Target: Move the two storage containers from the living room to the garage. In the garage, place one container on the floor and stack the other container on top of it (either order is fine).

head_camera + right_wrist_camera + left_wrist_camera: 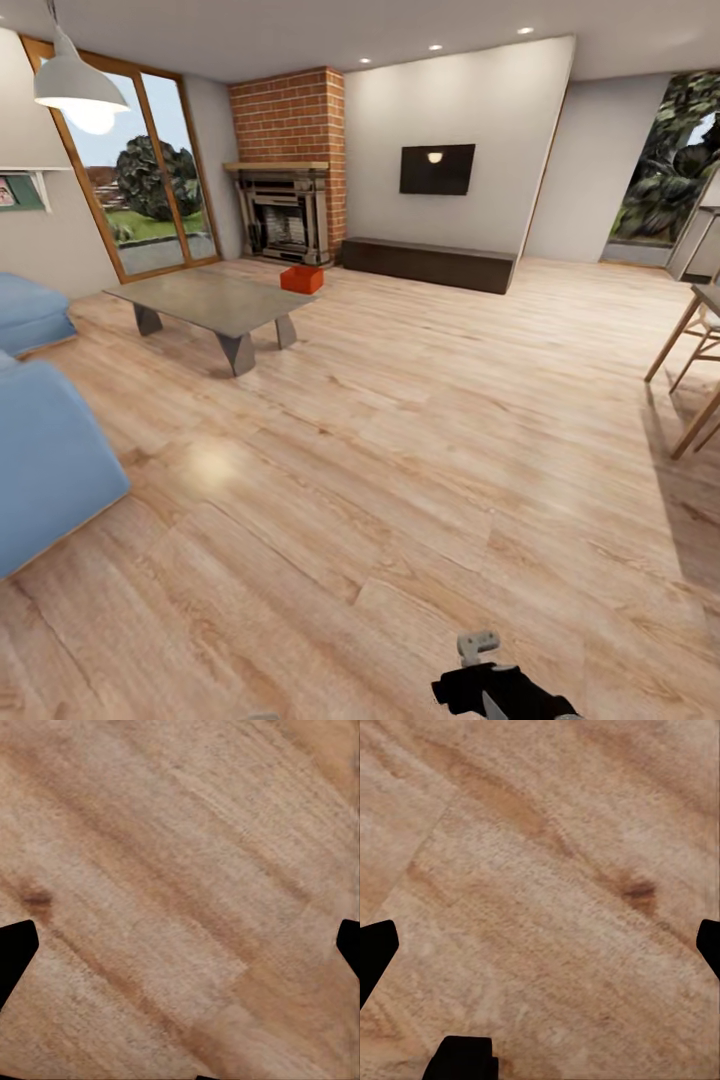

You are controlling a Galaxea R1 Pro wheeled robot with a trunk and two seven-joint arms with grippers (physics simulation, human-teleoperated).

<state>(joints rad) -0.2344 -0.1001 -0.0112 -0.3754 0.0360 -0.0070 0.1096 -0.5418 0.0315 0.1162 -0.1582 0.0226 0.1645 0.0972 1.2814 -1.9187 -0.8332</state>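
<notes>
— Wood plank floor [400,450], what's on it, left to right?
— Blue sofa [45,480], grey coffee table [205,300], then one red-orange bin [302,279] on the floor just past the table's far corner, before the brick fireplace [285,215].
— And the fingers?
— Left fingers [375,952] and right fingers [15,952] both spread apart over bare planks.
</notes>
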